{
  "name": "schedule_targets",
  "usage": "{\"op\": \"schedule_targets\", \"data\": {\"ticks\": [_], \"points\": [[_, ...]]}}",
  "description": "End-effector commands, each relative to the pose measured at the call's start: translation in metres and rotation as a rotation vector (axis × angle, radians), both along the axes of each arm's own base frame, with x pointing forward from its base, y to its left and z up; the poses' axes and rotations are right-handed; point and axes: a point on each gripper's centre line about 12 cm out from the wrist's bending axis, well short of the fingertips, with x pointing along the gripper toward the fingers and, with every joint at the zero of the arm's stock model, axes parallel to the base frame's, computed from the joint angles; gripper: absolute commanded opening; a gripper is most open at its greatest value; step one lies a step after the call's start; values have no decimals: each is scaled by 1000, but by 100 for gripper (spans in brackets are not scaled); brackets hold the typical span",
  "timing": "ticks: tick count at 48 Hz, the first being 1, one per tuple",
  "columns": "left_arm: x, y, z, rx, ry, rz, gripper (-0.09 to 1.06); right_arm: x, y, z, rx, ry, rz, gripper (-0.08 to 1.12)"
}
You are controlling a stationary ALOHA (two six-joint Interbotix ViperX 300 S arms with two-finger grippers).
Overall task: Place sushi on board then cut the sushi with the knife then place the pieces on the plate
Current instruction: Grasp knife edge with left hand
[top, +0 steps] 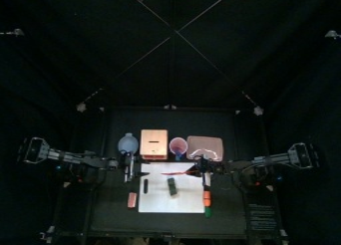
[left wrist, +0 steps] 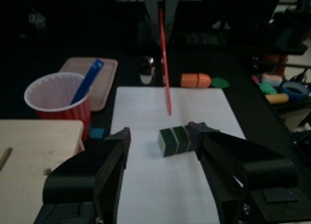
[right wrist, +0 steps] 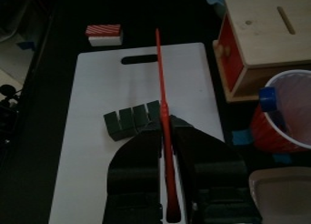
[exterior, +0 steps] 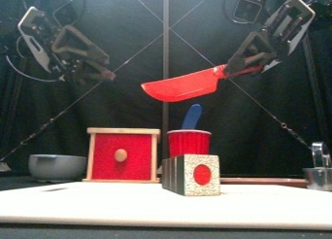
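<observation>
I have the right gripper (exterior: 247,63) up in the air with its jaws clamped on the handle of the red knife (exterior: 185,85). The blade hangs level above the table, well clear of everything below it. The sushi roll (right wrist: 134,120) lies near the middle of the white cutting board (right wrist: 115,82), with bare board on every side of it and no edge close by. The left gripper (left wrist: 159,136) hovers over the board with its jaws spread wide and empty, the roll showing just beyond their tips. At the back, off the board's far edge, the wooden box (top: 154,144), the red cup (exterior: 189,144) with the blue knife (exterior: 192,115), and the pink tray (top: 204,145) stand in a row, so the back is tight.
</observation>
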Motion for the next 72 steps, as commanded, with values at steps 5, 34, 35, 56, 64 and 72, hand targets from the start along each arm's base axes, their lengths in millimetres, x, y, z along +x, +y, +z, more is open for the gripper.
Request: {"op": "schedule_targets", "data": {"ticks": [5, 34, 35, 56, 64, 72], "points": [[25, -8, -1, -28, 62, -6, 87, 11, -2, 10, 5, -28, -8, 42], [68, -21, -32, -34, 188, -20, 87, 22, 2, -7, 12, 5, 8, 42], [69, -21, -33, -35, 189, -19, 87, 22, 2, -7, 13, 5, 9, 42], [76, -16, -35, -38, 191, -3, 86, 27, 3, -13, 12, 22, 9, 42], [76, -15, -32, -36, 182, -1, 86, 28, 3, -15, 12, 30, 9, 42], [76, -11, -35, -37, 191, 9, 86, 29, 3, -13, 12, 25, 9, 42]]}}
